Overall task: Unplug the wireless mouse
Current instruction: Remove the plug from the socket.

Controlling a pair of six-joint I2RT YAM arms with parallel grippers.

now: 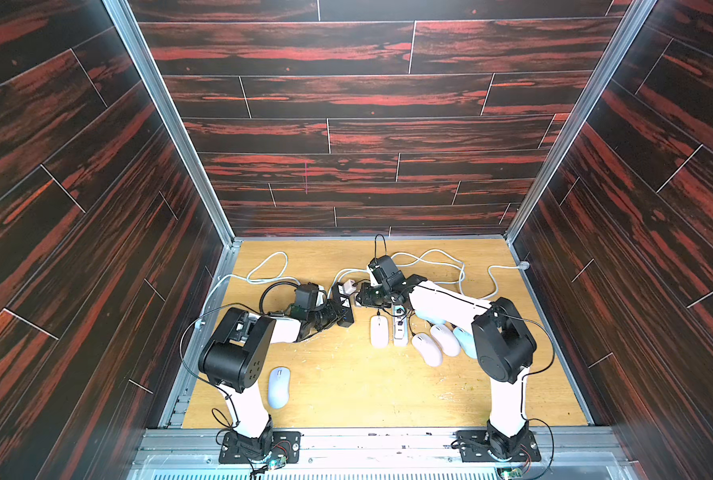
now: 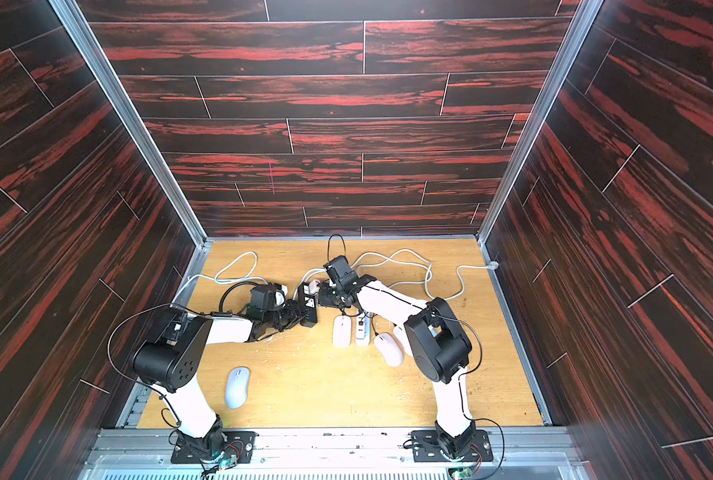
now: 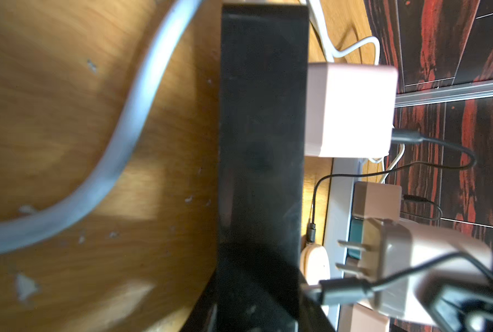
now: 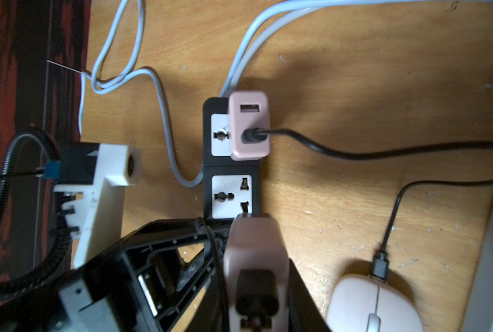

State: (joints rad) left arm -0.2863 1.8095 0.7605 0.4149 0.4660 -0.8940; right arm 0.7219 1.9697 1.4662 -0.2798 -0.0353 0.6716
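Observation:
A black power strip [image 1: 343, 305] [image 4: 230, 195] lies at the middle back of the table, and my left gripper [image 1: 337, 319] [image 3: 256, 290] is shut on its near end. One pink charger [image 4: 249, 126] [image 3: 351, 112] sits plugged in the strip's far socket with a black cable in it. My right gripper [image 1: 361, 297] [image 4: 255, 273] is shut on a second pink charger [image 4: 253, 250] [image 3: 411, 258]. Its two prongs [image 3: 351, 247] are bare and clear of the strip, just off the empty near socket. The pink wireless mouse [image 1: 378, 331] [image 4: 374, 304] lies beside it with a black cable [image 4: 388, 230] in its nose.
A white power strip [image 1: 399, 328] lies right of the pink mouse. Four more mice [image 1: 427, 349] crowd under my right forearm. A pale blue mouse [image 1: 279, 386] lies near the left arm's base. Grey cables [image 1: 429, 259] loop along the back wall.

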